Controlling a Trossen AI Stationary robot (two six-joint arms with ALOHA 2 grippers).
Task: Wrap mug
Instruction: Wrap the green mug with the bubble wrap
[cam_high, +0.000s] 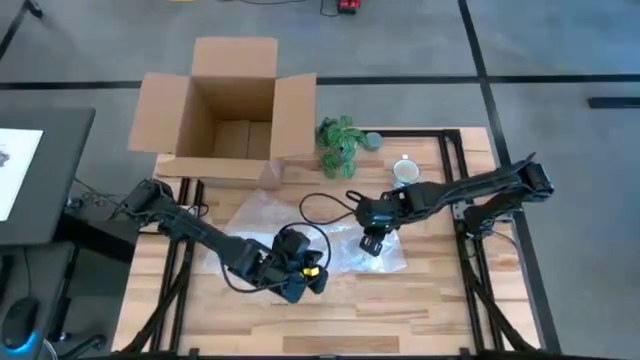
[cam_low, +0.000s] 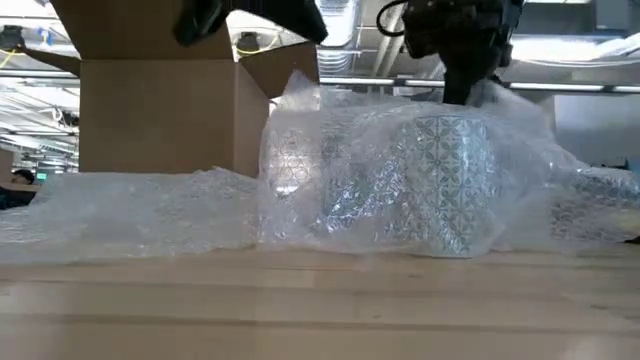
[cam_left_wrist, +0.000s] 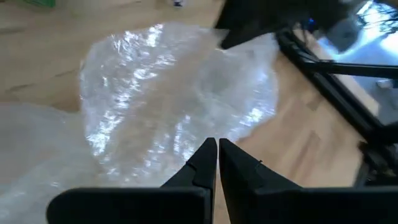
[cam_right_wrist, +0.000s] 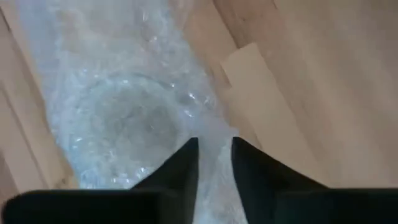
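I am holding my right gripper open above the bubble wrap (cam_right_wrist: 134, 93) over the half-covered mug (cam_low: 440, 185) at mid-frame, my left gripper (cam_left_wrist: 217, 158) pressed together nearby, folding and sealing yet undone.

- The mug (cam_low: 440, 180) shows only as a patterned blur through the wrap (cam_low: 400, 170); its handle cannot be made out.
- In the low view the arms above the wrap are cut off by the upper edge.
- The box (cam_high: 235, 105) interior is partly shadowed beside the wrap.
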